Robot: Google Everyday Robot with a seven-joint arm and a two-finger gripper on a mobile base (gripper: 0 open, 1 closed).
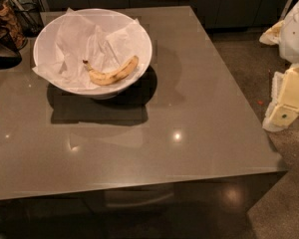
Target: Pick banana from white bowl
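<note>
The white bowl (139, 36) stands on the back left part of a grey table and is lined with crumpled white paper. The banana (112, 73), yellow with brown speckles and a dark stem tip at its left end, lies curved in the front of the bowl on the paper. My gripper (284, 111) shows as pale cream and white parts at the right edge of the view. It is beyond the table's right edge, over the floor and far to the right of the bowl. It holds nothing that I can see.
The glossy grey table (189, 133) reflects ceiling lights. Dark containers and a wire rack (10, 19) stand at the back left corner next to the bowl. Dark cabinets line the back. Speckled floor lies to the right of the table.
</note>
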